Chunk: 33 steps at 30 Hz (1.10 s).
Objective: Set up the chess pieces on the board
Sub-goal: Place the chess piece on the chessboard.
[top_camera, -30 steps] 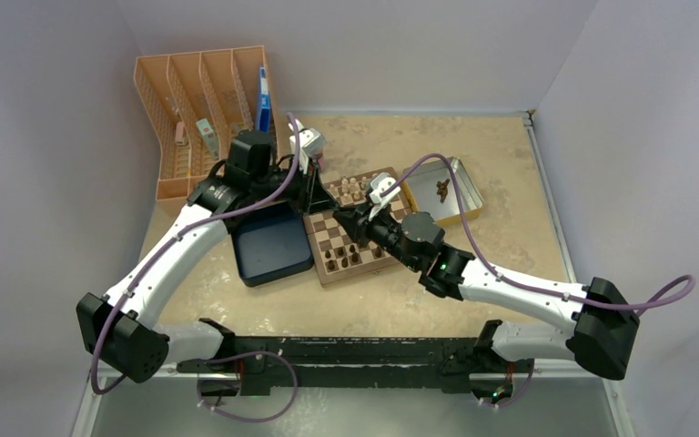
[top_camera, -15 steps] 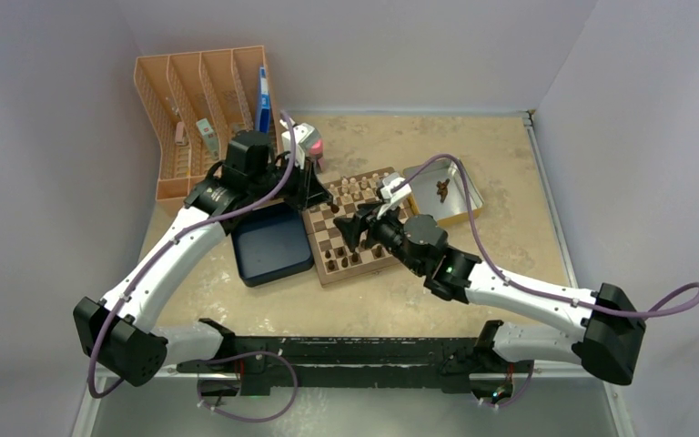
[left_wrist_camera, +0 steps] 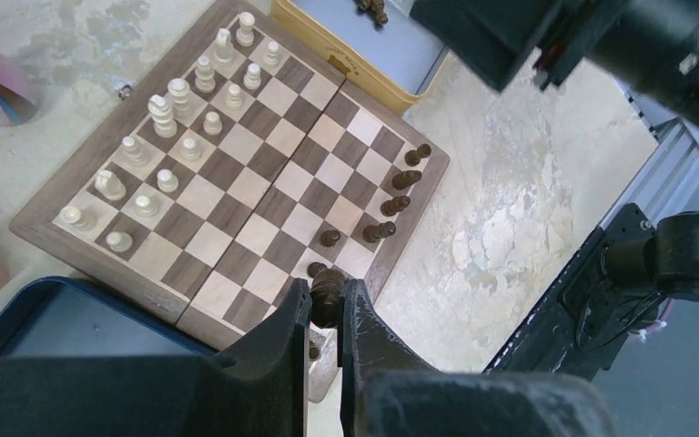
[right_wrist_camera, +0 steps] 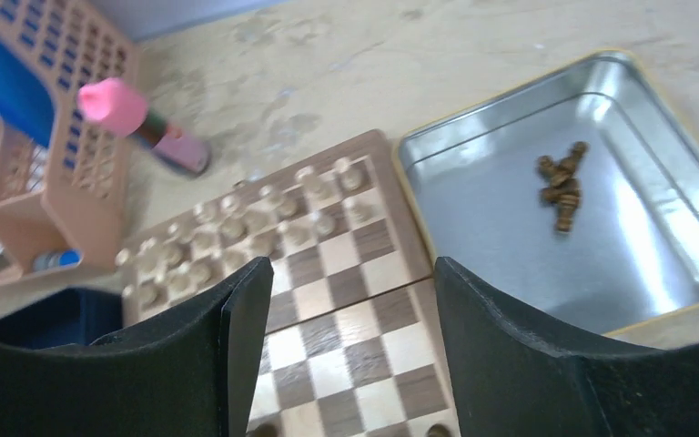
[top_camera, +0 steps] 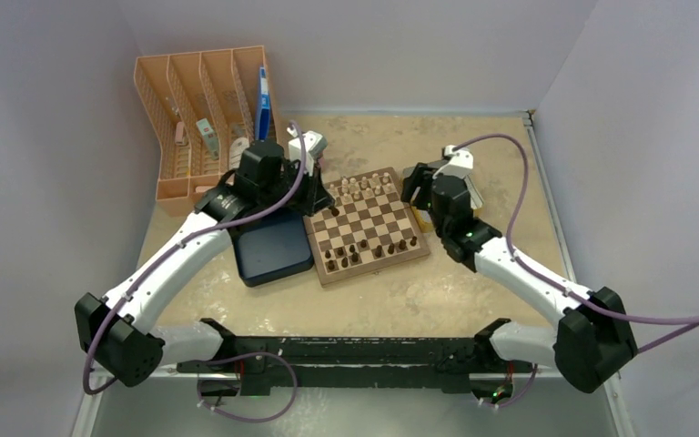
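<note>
At the board's (top_camera: 367, 223) near edge, several dark pieces (top_camera: 369, 249) stand on their squares. Just left of it lies a blue box (top_camera: 271, 244). Over the board's left side the left gripper (left_wrist_camera: 326, 300) is clamped tight on one dark piece (left_wrist_camera: 328, 284), held upright. Pale pieces (top_camera: 365, 188) fill the two far rows. Beyond the far right corner the right gripper (right_wrist_camera: 350, 273) hangs above a tin (right_wrist_camera: 655, 246), fingers spread wide, holding nothing. A small heap (right_wrist_camera: 560, 182) of dark pieces lies in the tin. Farthest left stands an orange rack (top_camera: 202, 109).
</note>
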Tool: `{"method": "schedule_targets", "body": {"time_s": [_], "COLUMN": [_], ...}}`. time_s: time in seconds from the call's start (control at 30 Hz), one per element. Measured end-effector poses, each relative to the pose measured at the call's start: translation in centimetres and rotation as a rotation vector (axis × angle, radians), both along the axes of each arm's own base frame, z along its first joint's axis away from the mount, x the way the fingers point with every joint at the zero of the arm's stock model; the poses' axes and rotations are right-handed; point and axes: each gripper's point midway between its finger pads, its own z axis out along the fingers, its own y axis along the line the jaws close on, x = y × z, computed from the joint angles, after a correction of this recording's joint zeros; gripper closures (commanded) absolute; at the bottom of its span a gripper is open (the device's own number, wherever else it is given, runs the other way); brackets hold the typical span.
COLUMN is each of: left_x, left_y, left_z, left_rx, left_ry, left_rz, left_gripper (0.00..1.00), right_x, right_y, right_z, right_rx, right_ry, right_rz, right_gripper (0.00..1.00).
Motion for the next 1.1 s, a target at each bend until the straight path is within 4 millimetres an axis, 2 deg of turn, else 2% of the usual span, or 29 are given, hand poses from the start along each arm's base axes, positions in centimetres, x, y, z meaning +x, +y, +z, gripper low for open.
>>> {"method": "schedule_targets", "body": {"time_s": [0.13, 0.3, 0.4, 0.57, 0.87, 1.1], "left_x": [-0.5, -1.5, -2.1, -2.9, -2.8, -2.1], "left_y": [-1.6, -4.8, -7.0, -9.2, -9.4, -9.6], "left_z": [-1.2, -4.3, -6.5, -9.3, -12.5, -13.5], "left_rx": [0.043, 0.123, 0.19, 0.273, 0.356, 0.373], "left_ry": [0.003, 0.037, 0.055, 0.074, 0.106, 0.098], "left_rz": [-0.003, -0.035, -0.055, -0.048, 0.014, 0.038], "left_gripper": [1.0, 1.0, 1.0, 1.0, 1.0, 1.0], "right_x": [1.5, 2.3, 2.4, 2.3, 2.0, 1.7], "right_y": [-3.8, -6.0, -6.0, -5.9, -5.9, -5.9], "right_z": [-0.7, -1.1, -1.2, -1.0, -0.8, -0.6], "right_rx": [0.025, 0.063, 0.079, 0.094, 0.108, 0.116], "right_ry": [0.036, 0.062, 0.067, 0.066, 0.058, 0.052], "right_rz": [-0.103, -0.142, -0.137, -0.124, -0.119, -0.11], "right_gripper": [0.32, 0.32, 0.32, 0.32, 0.31, 0.31]}}
